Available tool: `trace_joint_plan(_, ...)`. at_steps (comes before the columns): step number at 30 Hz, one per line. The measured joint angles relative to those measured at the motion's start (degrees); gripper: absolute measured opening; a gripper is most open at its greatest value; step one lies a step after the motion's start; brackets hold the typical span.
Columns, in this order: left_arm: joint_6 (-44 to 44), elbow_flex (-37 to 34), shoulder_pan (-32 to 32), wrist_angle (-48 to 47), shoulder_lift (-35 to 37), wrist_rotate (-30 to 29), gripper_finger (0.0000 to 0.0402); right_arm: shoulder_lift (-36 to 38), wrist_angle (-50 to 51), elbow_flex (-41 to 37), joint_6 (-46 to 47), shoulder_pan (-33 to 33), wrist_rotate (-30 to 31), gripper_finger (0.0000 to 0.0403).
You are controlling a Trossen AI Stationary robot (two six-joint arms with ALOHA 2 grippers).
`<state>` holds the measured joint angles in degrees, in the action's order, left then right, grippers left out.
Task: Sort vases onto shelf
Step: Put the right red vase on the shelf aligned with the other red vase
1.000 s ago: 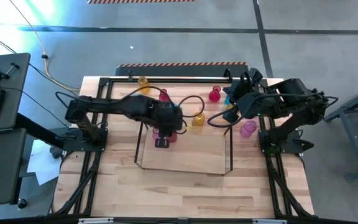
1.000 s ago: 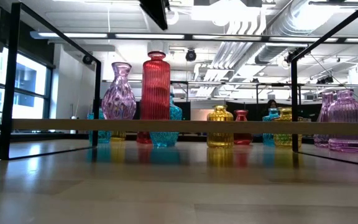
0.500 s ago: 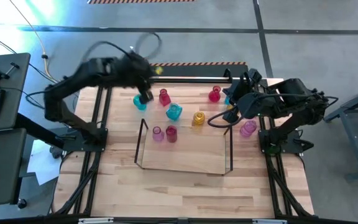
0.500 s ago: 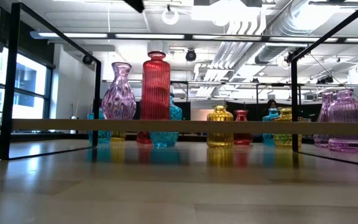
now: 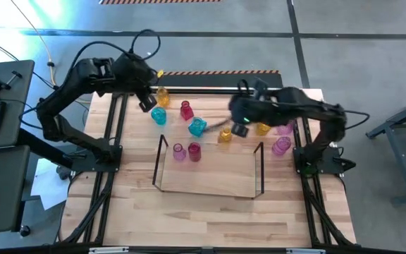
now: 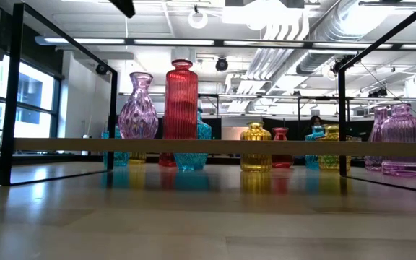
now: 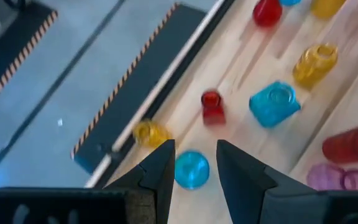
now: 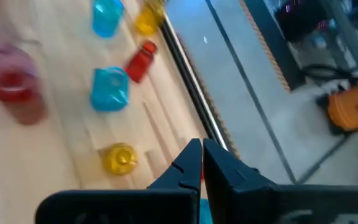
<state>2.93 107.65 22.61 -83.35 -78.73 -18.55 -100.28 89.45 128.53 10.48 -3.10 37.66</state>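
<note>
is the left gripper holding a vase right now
No, in the left wrist view the left gripper has its fingers apart and empty, above a cyan vase standing on the table.

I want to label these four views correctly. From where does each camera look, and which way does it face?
High: above the table, facing straight down; both arms show, shelf between them.
Low: at table-top height, facing level across the shelf; no arm clearly shows.
Left wrist: on the left arm, looking past its parted fingers at a round cyan vase.
Right wrist: on the right arm, past shut fingers.
Shared: the square cyan vase shows in both wrist views.
</note>
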Motion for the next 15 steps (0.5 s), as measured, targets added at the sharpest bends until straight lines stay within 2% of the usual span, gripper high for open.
trace_joint_plan(2,1.38,-1.46,-0.88,-0.65,0.85,-0.69,0.0111,-1.8,-1.23,0.0,-1.92,3.63,-2.69,0.0)
trace_joint_plan(6,3.04,-10.05,-2.55,2.0,6.79,-5.11,0.0111,-4.5,-6.89,-0.02,-7.84,10.46,-13.26,0.0)
trace_joint_plan(10,6.53,-21.38,-2.75,7.39,16.41,-5.33,0.0111,-6.1,-14.74,-0.02,-14.11,15.55,-24.04,0.0)
trace_joint_plan(15,12.52,-32.73,-2.79,10.89,29.15,-4.44,0.0111,-7.64,-22.8,-0.02,-19.02,21.31,-41.22,0.0)
